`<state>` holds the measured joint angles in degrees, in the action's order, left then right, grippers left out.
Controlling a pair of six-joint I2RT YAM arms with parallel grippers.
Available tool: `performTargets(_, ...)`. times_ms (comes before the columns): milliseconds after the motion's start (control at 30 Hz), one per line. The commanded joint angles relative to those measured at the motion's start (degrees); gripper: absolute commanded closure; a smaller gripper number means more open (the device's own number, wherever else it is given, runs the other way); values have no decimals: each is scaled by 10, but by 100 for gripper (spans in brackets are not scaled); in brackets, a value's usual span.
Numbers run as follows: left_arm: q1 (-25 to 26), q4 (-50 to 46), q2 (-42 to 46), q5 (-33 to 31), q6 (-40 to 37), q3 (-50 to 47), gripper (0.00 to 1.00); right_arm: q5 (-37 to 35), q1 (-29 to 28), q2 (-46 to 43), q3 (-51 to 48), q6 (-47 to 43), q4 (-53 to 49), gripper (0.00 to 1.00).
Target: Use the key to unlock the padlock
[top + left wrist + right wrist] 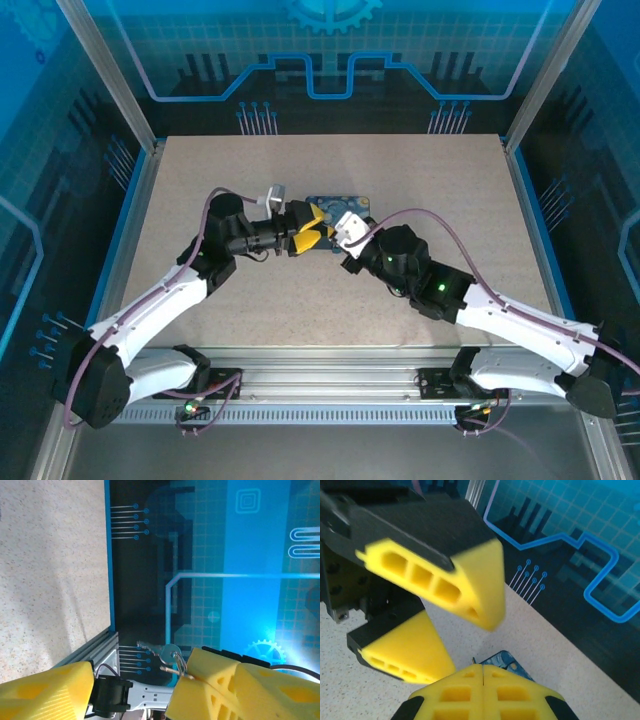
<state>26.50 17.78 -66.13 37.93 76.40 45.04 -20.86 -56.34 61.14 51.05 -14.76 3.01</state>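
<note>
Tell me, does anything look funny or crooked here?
Yes, a little. The key sticks out sideways in the air, caught only by its ring at the edge of a yellow finger, not neatly pinched. The blue patterned object lies on the table.

Tabletop (430,170): rectangular, pale speckled beige, matte.
Side edging: blue strip (128,215) along the left and right sides.
Near edge: metal rail (330,395).
Lying on it: rectangular object (340,203), blue patterned, flat, mid-table toward the far side, partly covered.
</note>
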Motion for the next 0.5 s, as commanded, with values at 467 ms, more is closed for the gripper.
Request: performTargets(467,7,26,-21,19,50,21,61,-40,-35,6,-31,-76,49,100)
